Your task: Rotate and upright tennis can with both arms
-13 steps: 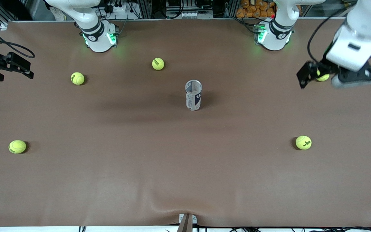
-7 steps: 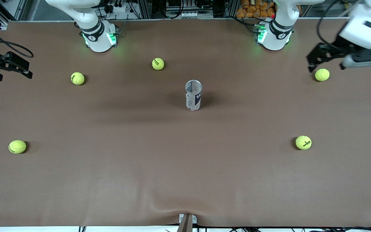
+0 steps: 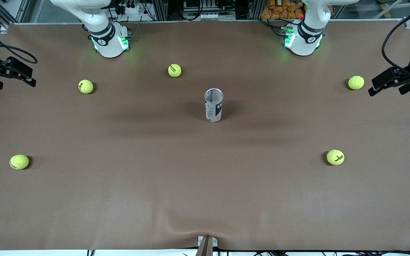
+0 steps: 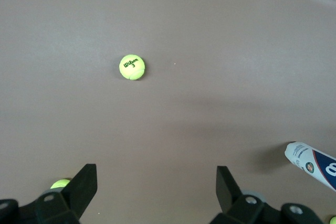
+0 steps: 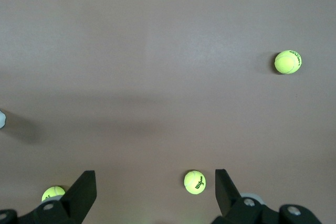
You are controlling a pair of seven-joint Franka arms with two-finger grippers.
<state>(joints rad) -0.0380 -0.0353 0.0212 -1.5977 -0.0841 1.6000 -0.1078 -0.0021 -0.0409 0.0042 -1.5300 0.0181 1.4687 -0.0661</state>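
Upright already, the can (image 3: 214, 105) stands in the middle of the brown desk (image 3: 205, 199), its open silver rim facing up and the navy-and-white label showing on its side. Nothing touches it.

The left end effector (image 3: 386, 83) hangs over the desk's edge at the left arm's end, just beside a ball (image 3: 356, 82) and well apart from the can. Its fingers (image 4: 84, 182) stand wide apart with nothing between them (the left wrist view shows only bare desk in the gap). That view also catches the can's lower part (image 4: 313, 164) at its edge and another ball (image 4: 132, 67) farther off.

The right end effector (image 3: 11, 73) hangs over the desk's edge at the right arm's end, likewise well apart from the can. Its fingers (image 5: 84, 184) are spread wide too, holding nothing; a ball (image 5: 195, 182) lies on the desk within the gap as seen from the right wrist.

Five balls lie scattered on the desk. One (image 3: 174, 70) sits farther from the front camera than the can, between the can and the right arm's base (image 3: 109, 41). One (image 3: 85, 86) lies toward the right arm's end. Two more lie nearer the front camera than the can: one (image 3: 19, 161) toward the right arm's end, one (image 3: 335, 157) toward the left arm's end. The left arm's base (image 3: 303, 39) glows green, as does the right one.
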